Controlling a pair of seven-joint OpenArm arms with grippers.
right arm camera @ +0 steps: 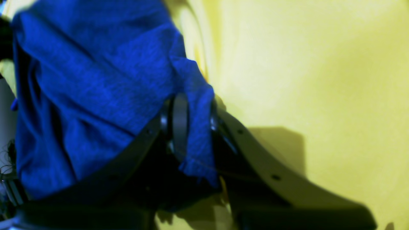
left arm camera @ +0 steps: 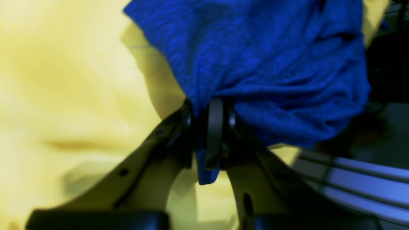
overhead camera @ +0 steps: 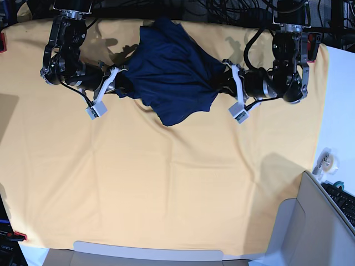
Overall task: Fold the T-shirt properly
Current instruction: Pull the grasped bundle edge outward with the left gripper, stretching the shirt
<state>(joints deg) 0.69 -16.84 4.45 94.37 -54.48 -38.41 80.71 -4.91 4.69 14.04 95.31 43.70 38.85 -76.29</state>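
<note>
The T-shirt (overhead camera: 169, 77), dark navy and crumpled, hangs bunched between both arms at the far middle of the table. A pointed fold droops toward the front. In the base view my left gripper (overhead camera: 220, 77) grips its right edge and my right gripper (overhead camera: 123, 84) grips its left edge. The left wrist view shows my left gripper (left arm camera: 209, 127) shut on a pinch of the T-shirt (left arm camera: 271, 64), a small tail of cloth poking out below the jaws. From the right wrist, my right gripper (right arm camera: 188, 121) is shut on the T-shirt (right arm camera: 89, 83), whose hem drapes over one finger.
A yellow-orange table cloth (overhead camera: 155, 183) covers the table. A roll of tape (overhead camera: 326, 160) lies on the white surface at the right edge. A grey box (overhead camera: 310, 221) and a keyboard (overhead camera: 345, 202) stand at the front right. Cables run along the back edge.
</note>
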